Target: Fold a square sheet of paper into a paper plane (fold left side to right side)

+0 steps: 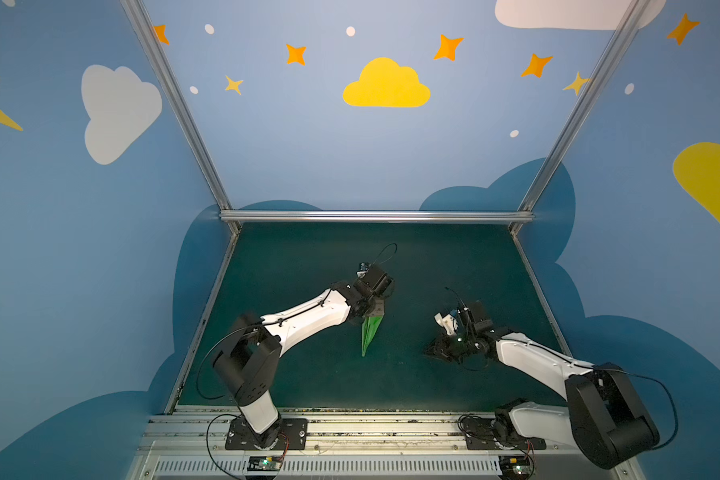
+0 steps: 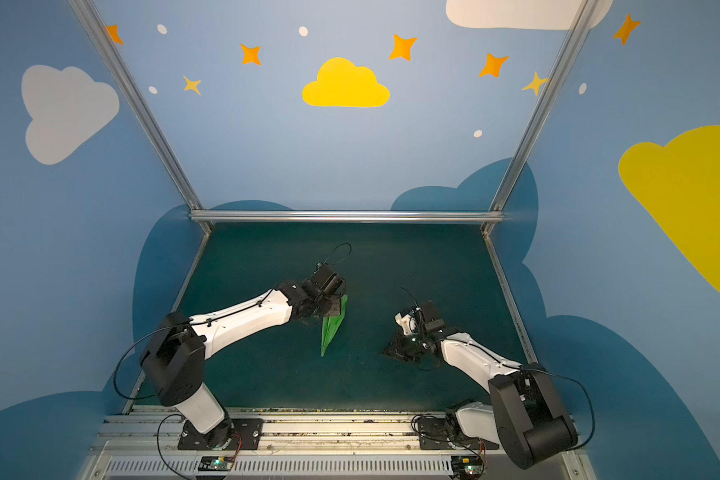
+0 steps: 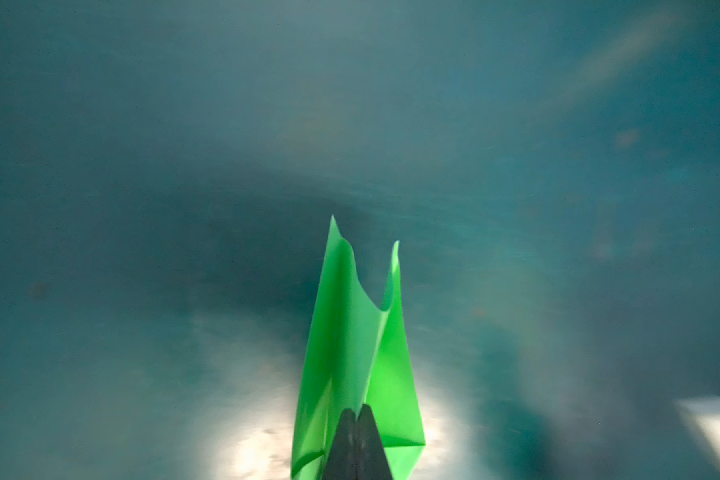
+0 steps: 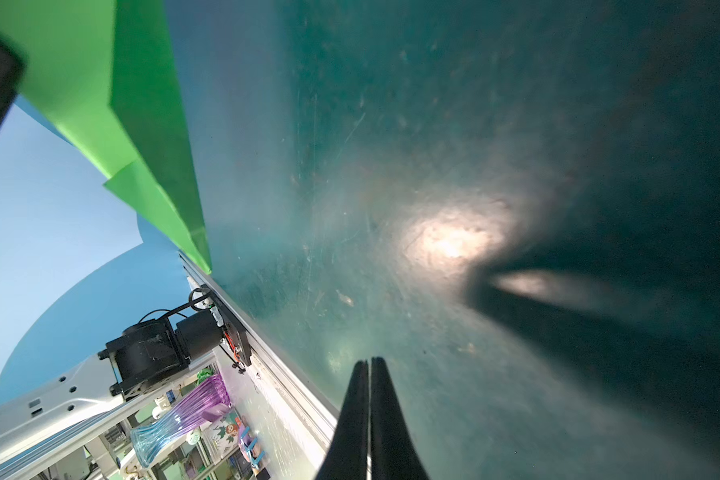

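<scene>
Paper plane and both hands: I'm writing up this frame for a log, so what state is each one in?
paper plane: folded into a slim dart, wings partly spread, gripped at its wide tail end.
left hand: shut on the paper plane.
right hand: shut, empty, low over the table mat, apart from the plane.

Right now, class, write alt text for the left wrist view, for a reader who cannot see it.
The left gripper, its black fingers shut, pinches a bright green paper plane whose folded layers extend away from the camera to two pointed tips. Behind it lies a blurred dark teal mat with a bright patch of light.
</scene>
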Available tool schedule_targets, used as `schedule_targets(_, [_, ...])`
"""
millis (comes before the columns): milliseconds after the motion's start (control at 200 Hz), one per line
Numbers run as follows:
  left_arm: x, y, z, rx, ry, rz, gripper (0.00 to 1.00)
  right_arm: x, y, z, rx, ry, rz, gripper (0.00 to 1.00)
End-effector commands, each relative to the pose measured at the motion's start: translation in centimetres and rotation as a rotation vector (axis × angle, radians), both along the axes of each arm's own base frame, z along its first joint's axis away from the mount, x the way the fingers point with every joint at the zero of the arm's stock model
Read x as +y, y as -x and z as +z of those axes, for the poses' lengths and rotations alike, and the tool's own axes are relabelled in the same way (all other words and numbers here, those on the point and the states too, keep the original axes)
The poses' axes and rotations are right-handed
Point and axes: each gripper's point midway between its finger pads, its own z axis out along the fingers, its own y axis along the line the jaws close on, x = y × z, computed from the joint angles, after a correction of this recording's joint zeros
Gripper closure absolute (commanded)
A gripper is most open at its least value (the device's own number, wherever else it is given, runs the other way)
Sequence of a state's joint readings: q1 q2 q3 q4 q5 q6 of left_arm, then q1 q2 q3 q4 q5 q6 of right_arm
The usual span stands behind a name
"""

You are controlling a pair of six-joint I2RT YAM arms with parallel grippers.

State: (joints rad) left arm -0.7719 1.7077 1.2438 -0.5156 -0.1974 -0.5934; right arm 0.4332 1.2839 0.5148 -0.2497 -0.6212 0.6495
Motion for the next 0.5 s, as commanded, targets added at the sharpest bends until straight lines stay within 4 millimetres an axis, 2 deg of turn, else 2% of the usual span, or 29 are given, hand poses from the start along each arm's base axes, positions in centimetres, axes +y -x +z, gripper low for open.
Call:
schedule_targets(0, [2.1, 0.6, -1.5, 0.002, -0.151, 0.002, 0.96, 1.1, -1.2, 0.4, -0.03, 0.012, 0.003, 1.0])
schedule_targets(320, [1.5, 2.1, -4.5, 0.027, -0.19, -0.021, 0.96, 2.2, -1.3, -0.8, -0.014, 0.041, 0.026, 1.0])
schedule_targets(360, [1.5, 2.4, -4.8, 0.032, -0.195, -0.022, 0.91, 2.3, -1.3, -0.8, -0.015, 0.042, 0.028, 1.0])
schedule_targets(415, [1.4, 2.7, -5.1, 0.037, -0.194, -0.027, 0.79, 2.4, -1.3, -0.8, -0.016, 0.042, 0.03, 1.0])
schedule_targets(496, [1.1, 3.1, -5.5, 0.04, -0.192, -0.035, 0.69, 2.4, -1.3, -1.0, -0.014, 0.047, 0.03, 1.0])
